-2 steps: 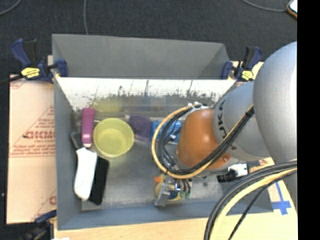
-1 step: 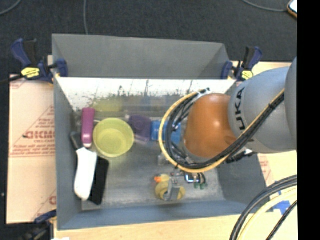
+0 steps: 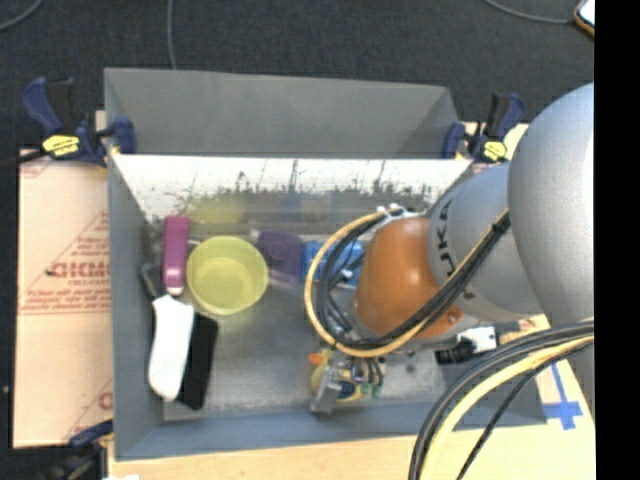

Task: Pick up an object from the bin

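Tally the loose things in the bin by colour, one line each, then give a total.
Pink: 1, pink bar
Yellow-green: 1, yellow-green cup
Purple: 1, purple thing
Blue: 1, blue thing, partly hidden
White: 1, white brush with black bristles
Yellow and orange: 1, toy-like thing at the gripper
Total: 6 in view

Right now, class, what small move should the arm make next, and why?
Probably a short move down. The gripper hangs by the bin's near wall over a yellow and orange toy-like thing, the nearest one to it.
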`<state>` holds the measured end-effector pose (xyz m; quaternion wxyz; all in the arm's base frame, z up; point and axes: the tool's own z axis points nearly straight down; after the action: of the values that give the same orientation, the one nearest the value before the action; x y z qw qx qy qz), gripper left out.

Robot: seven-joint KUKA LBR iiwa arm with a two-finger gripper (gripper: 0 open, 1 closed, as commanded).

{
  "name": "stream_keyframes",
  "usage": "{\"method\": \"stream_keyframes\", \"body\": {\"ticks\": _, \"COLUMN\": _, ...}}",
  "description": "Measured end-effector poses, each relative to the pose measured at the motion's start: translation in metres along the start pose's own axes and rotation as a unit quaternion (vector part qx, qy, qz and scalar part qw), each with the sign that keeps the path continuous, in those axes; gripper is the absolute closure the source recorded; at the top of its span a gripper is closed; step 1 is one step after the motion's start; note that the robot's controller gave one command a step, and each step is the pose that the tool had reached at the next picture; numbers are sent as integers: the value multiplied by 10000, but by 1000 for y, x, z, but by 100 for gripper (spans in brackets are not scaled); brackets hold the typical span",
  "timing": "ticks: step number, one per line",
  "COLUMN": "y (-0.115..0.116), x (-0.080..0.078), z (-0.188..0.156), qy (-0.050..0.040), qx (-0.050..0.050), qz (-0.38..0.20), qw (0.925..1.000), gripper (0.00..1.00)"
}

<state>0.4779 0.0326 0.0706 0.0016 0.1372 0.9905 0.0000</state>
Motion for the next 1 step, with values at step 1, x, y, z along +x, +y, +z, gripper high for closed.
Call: {"method": "stream_keyframes", "body": {"ticks": 1, "y": -10, "x": -1, "z": -1, "qy": -37, "qx": -8, "qz": -121, "qw": 9999, "gripper": 0}}
